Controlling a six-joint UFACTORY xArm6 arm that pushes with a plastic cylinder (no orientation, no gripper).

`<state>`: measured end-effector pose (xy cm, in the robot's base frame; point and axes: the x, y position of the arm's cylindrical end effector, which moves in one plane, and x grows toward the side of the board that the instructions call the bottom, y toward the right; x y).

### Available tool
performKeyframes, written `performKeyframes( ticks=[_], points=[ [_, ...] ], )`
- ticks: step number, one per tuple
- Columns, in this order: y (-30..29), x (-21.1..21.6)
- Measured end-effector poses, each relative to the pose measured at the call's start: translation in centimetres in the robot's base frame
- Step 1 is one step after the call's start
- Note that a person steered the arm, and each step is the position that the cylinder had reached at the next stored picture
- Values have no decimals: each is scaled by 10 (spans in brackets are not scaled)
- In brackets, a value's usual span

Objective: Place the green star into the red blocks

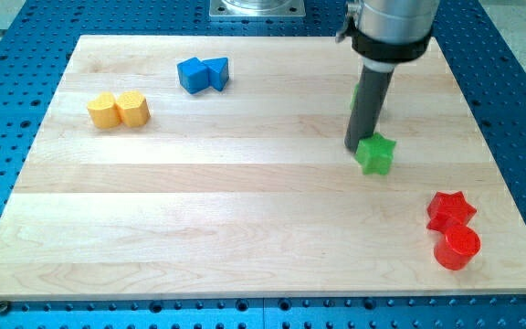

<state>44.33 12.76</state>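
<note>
Wooden board (245, 228) w/ red blocks (452, 230) (star + cylinder) at view's bottom right. Green star (376, 153) sits mid-right, up-left of them. Tip (354, 147) touches star's upper-left edge, so push heads down-right. No pincer, just rod.

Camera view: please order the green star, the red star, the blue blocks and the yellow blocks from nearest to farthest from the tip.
From my tip:
1. green star, touching, at its right.
2. red star, lower right.
3. blue blocks, upper left.
4. yellow blocks, far left.
</note>
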Motion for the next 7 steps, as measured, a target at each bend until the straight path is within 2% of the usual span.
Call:
performKeyframes(
  ticks=[1, 2, 3, 5, 7],
  points=[
    [-2, 41],
    [-15, 3],
    [19, -2],
    [27, 48],
    [20, 62]
  ],
)
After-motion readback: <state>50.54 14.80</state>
